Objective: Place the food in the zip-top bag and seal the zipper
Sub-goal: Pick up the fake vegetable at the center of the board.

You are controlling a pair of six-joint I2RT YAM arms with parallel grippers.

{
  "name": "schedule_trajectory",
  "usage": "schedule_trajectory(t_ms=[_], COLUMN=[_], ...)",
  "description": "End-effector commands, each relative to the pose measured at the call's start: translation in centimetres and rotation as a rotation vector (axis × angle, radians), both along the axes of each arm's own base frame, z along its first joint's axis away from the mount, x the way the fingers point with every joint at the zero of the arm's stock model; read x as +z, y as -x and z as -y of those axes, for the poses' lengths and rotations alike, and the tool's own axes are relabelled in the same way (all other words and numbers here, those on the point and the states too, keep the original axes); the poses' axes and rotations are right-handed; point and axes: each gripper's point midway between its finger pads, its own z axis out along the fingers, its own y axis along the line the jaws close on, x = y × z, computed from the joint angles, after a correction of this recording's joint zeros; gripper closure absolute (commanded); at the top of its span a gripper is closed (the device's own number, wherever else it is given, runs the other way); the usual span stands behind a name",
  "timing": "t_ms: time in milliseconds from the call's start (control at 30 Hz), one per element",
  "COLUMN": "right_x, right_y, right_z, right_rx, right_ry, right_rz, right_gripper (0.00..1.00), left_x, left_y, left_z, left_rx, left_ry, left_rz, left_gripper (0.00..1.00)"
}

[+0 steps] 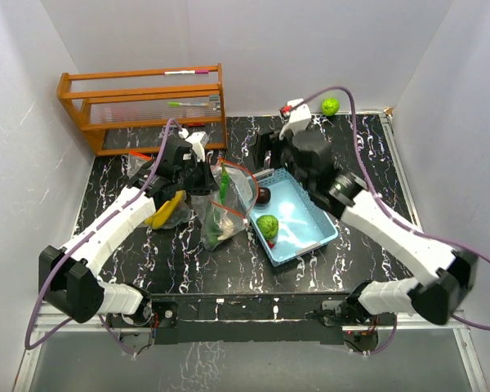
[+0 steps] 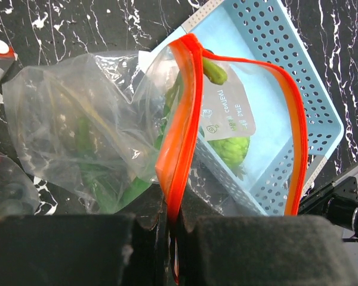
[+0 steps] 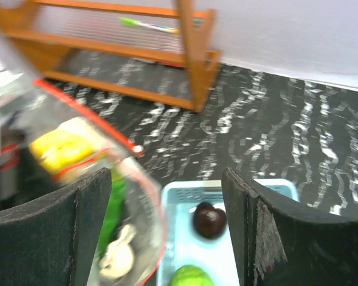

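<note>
The zip-top bag (image 1: 220, 211) lies left of the basket (image 1: 304, 214) holding food (image 1: 268, 226).

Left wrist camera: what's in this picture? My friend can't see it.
The left gripper pinches the red-orange zipper of a crinkly clear zip-top bag, its mouth standing open in a loop. Green toy food shows through the bag; behind it, a blue basket holding a bumpy lime-green ball sits on a black marbled table.

zip-top bag (image 2: 95, 143): crinkly clear plastic | basket (image 2: 304, 89): perforated blue plastic | rack (image 1: 143, 106): wood
</note>
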Motion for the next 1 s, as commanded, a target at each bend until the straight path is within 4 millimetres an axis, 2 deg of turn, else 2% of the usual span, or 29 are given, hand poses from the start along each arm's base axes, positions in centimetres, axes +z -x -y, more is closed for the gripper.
schedule_trajectory(t_ms=[0, 100, 200, 300, 433, 567, 733, 833, 967], right_x=[-4.4, -5.3, -6.6, -7.3, -11.4, -14.1, -17.3, -17.5, -17.8], right_y=[-7.0, -11.6, -15.7, -19.5, -24.8, -29.5, -33.3, -34.8, -36.6], right_z=[5.1, 8.0, 10.8, 13.3, 16.2, 18.8, 22.6, 24.5, 26.0], right_rx=[-0.260, -0.367, -0.458, -0.524, -0.585, -0.668, -0.799, -0.835, -0.844], right_ry=[0.154, 0.134, 0.110, 0.082, 0.086, 0.150, 0.167, 0.093, 0.056], right_rz=[-0.137, -0.180, -0.209, -0.190, -0.218, -0.181, -0.145, -0.081, -0.017], right_gripper=[0.23, 0.19, 0.04, 0.02, 0.02, 0.01, 0.02, 0.02, 0.02], left_x=[4.5, 4.8, 4.2, 3.4, 3.3, 3.2, 2.7, 2.6, 2.5], left_y=[-0.6, -0.3, 0.1, 0.1, -0.1, -0.2, -0.4, -0.7, -1.2], left_z=[-0.1, 0.1, 0.7, 0.5, 0.3, 0.4, 0.3, 0.2, 0.2], left_rx=[-0.005, -0.009, -0.033, -0.034, -0.038, -0.049, -0.029, -0.013, -0.006], left_ry=[0.046, 0.081, 0.103, 0.084, 0.063, 0.064, 0.076, 0.080, 0.082], left_rz=[0.144, 0.159, 0.133, 0.124, 0.144, 0.154, 0.176, 0.192, 0.217], left_gripper=[1.00, 1.00, 1.00, 1.00, 1.00, 1.00, 1.00, 1.00, 1.00])
